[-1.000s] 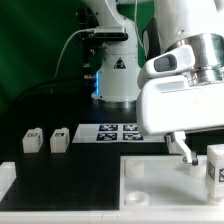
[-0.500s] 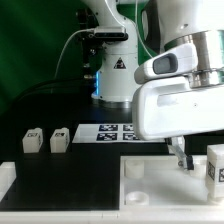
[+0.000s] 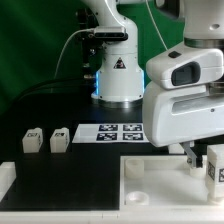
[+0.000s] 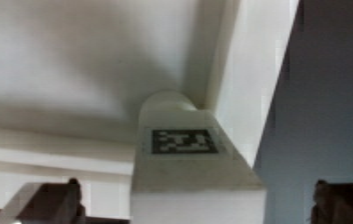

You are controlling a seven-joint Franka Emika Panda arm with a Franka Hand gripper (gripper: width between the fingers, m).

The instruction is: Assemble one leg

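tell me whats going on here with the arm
The Franka arm's two-finger gripper hangs open around a small white block-shaped plastic leg with a black-and-white tag, one finger on either side, not gripping it. That leg is at the large white square panel. Two more such legs sit on the black table.

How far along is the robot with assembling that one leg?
Done: one leg stands upright in the panel's corner socket, not yet fully screwed in; two small white plastic block legs sit loose at the exterior view's left. In hand: the open gripper straddles the upright tagged white leg, not yet clamped. Left: grasp it and screw it fully into the large white panel.
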